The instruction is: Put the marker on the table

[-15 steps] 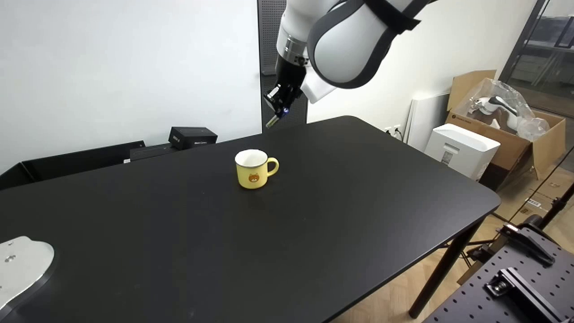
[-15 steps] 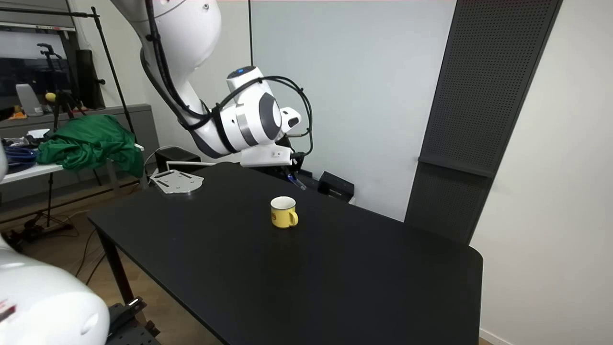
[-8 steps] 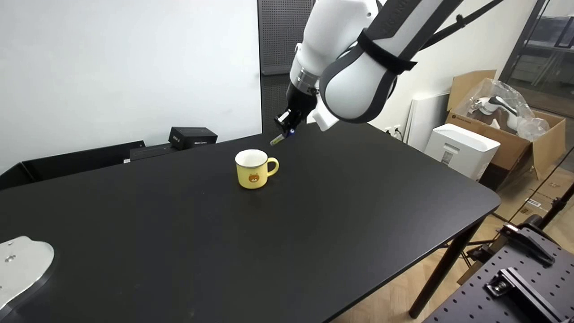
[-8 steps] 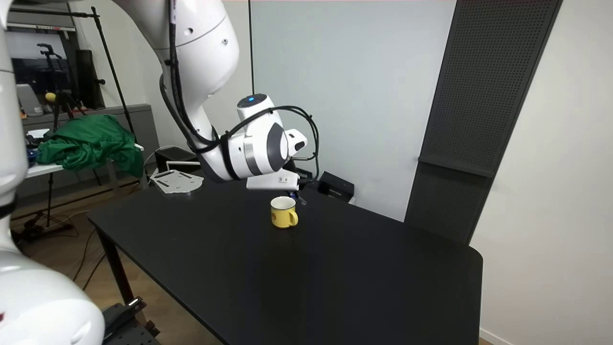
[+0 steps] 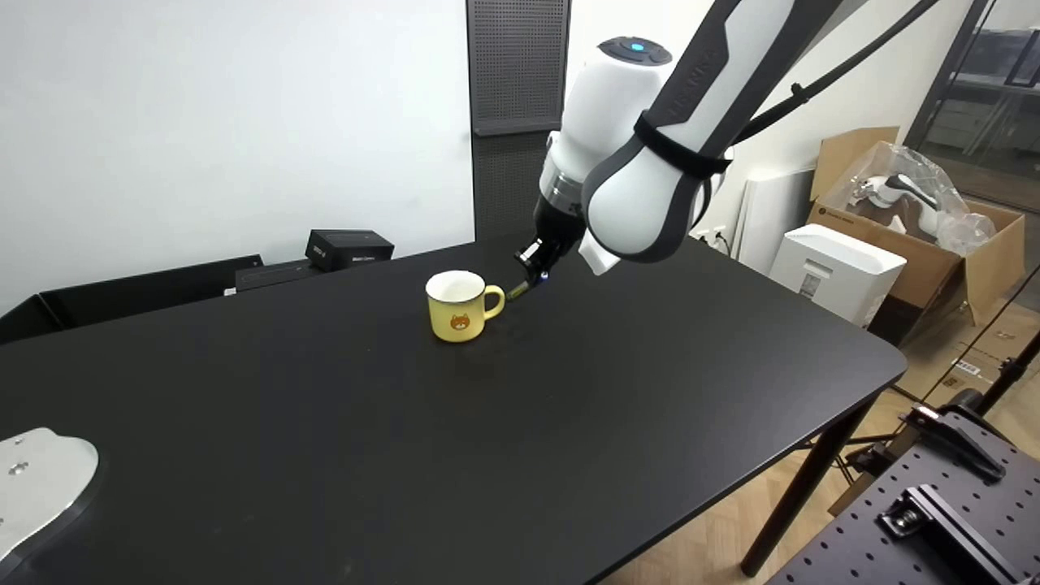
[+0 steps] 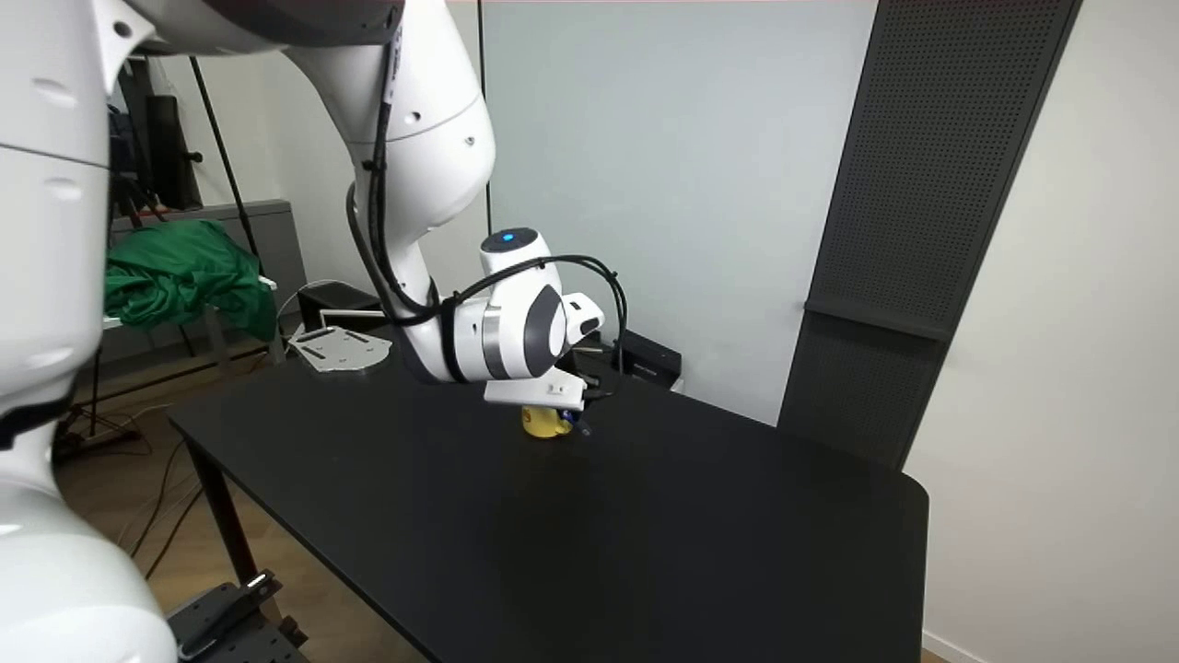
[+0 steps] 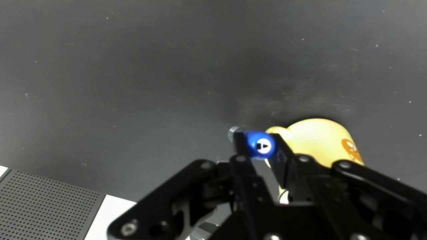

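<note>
Gripper [image 7: 259, 141] drawn in to the marker's [image 7: 260, 145] width, pinching it aslant, low over the black table [image 5: 585, 406] near the yellow mug [image 5: 456, 310], probably tilted so its free end lands first; contact with the top unclear.

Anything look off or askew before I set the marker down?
Only the marker: it slants in the gripper, so may land unevenly, its lower end seemingly near the yellow mug; contact is unclear. The mug is upright, with no spill visible.
</note>
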